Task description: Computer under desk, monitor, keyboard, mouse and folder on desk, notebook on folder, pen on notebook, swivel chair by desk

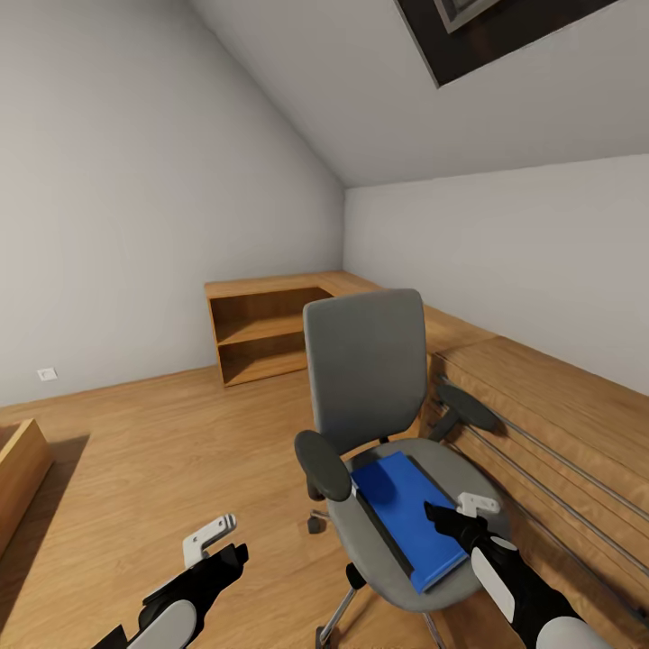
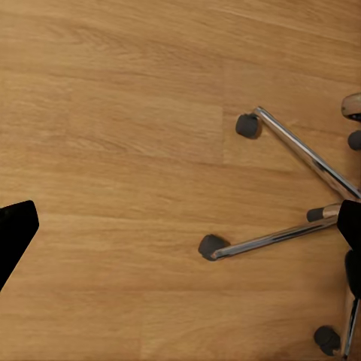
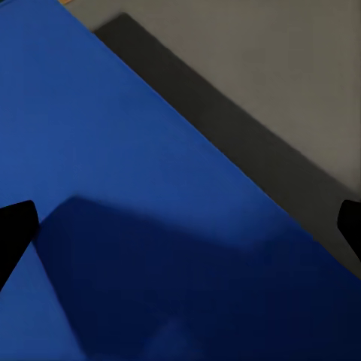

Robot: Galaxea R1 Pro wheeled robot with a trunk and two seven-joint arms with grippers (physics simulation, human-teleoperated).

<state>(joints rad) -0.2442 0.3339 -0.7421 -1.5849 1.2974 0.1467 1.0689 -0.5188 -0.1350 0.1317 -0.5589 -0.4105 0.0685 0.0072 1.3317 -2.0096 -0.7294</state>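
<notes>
- Your right gripper (image 1: 448, 520) is hovering low over the folder (image 1: 406, 516), jaws spread wide and holding nothing; in the right wrist view the two dark fingertips (image 3: 15, 235) are sitting far apart at the edges of the picture, with blue cover between them.
- Your left gripper (image 1: 219, 547) is hanging over bare wood floor beside the chair, also spread and empty; its wrist camera is looking down on the chrome star base (image 2: 293, 192) and castors.
- The folder is lying flat on the seat of the swivel chair (image 1: 365, 379), between the armrests, its black spine (image 3: 226, 128) running along one long side against the grey upholstery.
- You are probably dealing with something light, thin and fairly stiff, with a smooth cover that could slide on the pads.
- Lying flush on soft cushion, it is offering no face to pinch from straight above; an edge looks like the better hold, likely the near short edge, which seems to be reaching the seat's front.
- The chair is on castors, so a sideways push may be rolling or turning it instead of shifting the folder.
</notes>
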